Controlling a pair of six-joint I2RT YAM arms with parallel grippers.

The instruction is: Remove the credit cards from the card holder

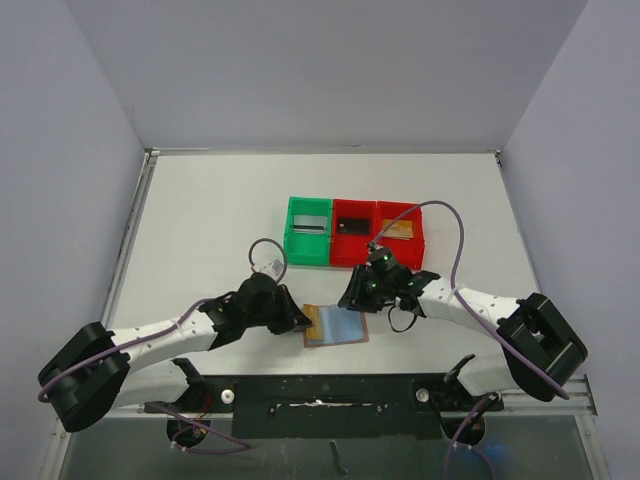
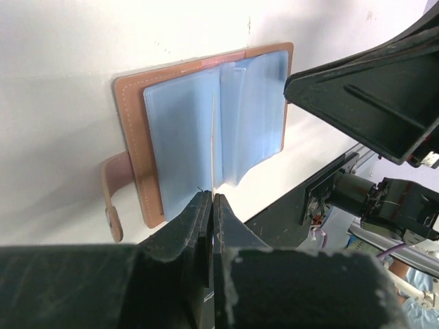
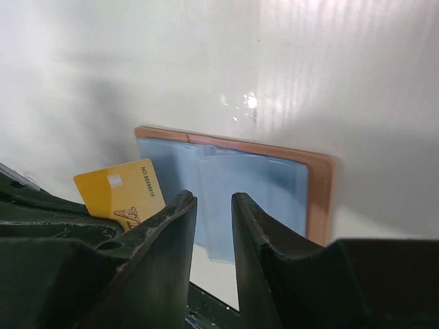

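Left claw point(image 2: 211, 199): closed, tips at the card holder's point(image 2: 180, 137) left edge.
Right claw point(image 3: 214, 205): slightly parted, empty; gold credit card point(image 3: 122, 193) beside it.

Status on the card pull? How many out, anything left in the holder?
Done: silver card, black card and gold card lie in the bins. In hand: holder lies open; left fingers shut at its edge, right fingers open by it, empty. Left: its blue sleeves show no card. A yellow card shows beside the right fingers; where it rests I cannot tell.
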